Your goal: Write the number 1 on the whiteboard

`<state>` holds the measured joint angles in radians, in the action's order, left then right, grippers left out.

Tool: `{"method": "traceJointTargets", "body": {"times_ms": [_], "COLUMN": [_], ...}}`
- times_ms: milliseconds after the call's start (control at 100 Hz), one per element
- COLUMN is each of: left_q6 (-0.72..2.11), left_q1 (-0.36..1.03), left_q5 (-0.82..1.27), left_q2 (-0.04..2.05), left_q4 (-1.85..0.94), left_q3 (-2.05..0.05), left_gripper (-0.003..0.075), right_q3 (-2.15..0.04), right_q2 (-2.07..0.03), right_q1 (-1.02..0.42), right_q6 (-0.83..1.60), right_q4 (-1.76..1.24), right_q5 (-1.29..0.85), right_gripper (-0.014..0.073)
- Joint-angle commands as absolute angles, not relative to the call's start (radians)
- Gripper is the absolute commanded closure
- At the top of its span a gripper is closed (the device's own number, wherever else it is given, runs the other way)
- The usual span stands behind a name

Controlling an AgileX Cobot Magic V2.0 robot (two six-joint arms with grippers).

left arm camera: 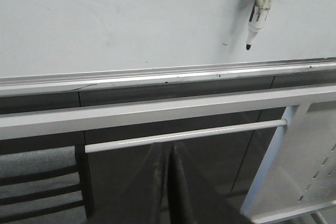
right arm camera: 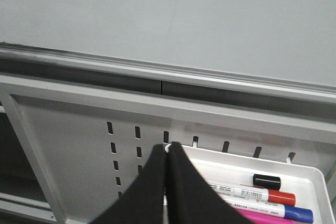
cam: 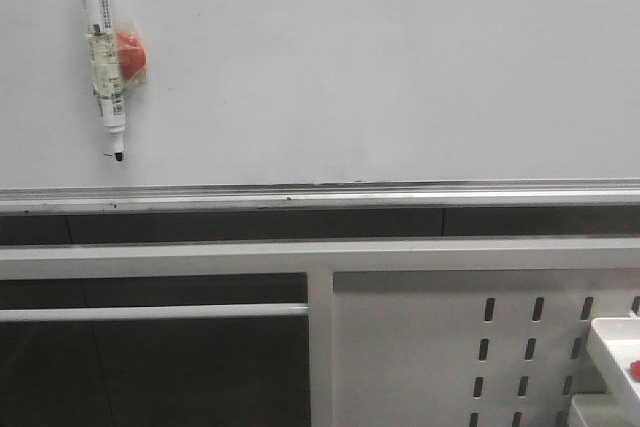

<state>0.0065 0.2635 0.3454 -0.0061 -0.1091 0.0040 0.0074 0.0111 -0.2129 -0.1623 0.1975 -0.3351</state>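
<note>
The whiteboard (cam: 350, 67) fills the upper part of the front view, a glossy pale panel with a silver rail (cam: 320, 194) along its lower edge. The number 1 is not in view on it. A white marker (cam: 105, 57) with a red lump taped to it hangs against the board at the upper left, black tip down. In the left wrist view the same marker (left arm camera: 262, 3) is up on the board, far from my left gripper (left arm camera: 169, 148), which is shut and empty below the rail. My right gripper (right arm camera: 167, 148) is shut on nothing, in front of the perforated panel (right arm camera: 68, 145).
A tiny dark speck (left arm camera: 224, 44) sits on the board beside the marker tip. A white tray (right arm camera: 310, 174) hooked on the perforated panel holds several markers (right arm camera: 252, 192). A white crossbar (left arm camera: 184, 135) runs under the white frame beam (cam: 300, 257).
</note>
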Motion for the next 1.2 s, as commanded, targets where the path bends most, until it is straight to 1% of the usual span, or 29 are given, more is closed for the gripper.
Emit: {"method": "traceJointTargets", "body": {"times_ms": [0, 860, 930, 1030, 1120, 1190], "left_q6": [0.000, 0.000, 0.000, 0.000, 0.000, 0.000], "left_q1": [0.270, 0.270, 0.270, 0.270, 0.270, 0.270], "left_q5": [0.304, 0.300, 0.273, 0.194, 0.129, 0.093], "left_q2": [-0.028, -0.028, -0.028, -0.028, -0.028, -0.028], "left_q4": [-0.124, -0.112, -0.163, -0.391, -0.530, -0.692], "left_q3": [0.040, 0.040, 0.040, 0.040, 0.040, 0.040], "left_gripper": [0.0740, 0.0740, 0.0740, 0.0740, 0.0740, 0.0740], "right_q3": [0.022, 0.022, 0.022, 0.022, 0.022, 0.022], "right_q2": [0.028, 0.028, 0.028, 0.028, 0.028, 0.028], "right_q1": [-0.208, -0.208, -0.208, -0.208, -0.208, -0.208], "right_q6": [-0.158, -0.158, -0.158, -0.158, -0.158, -0.158], "right_q4": [0.210, 0.210, 0.210, 0.224, 0.218, 0.142], "right_q5": [-0.308, -0.308, -0.302, -0.249, -0.141, -0.017], "right_gripper": [0.0643, 0.0643, 0.0643, 0.0643, 0.0643, 0.0643]}}
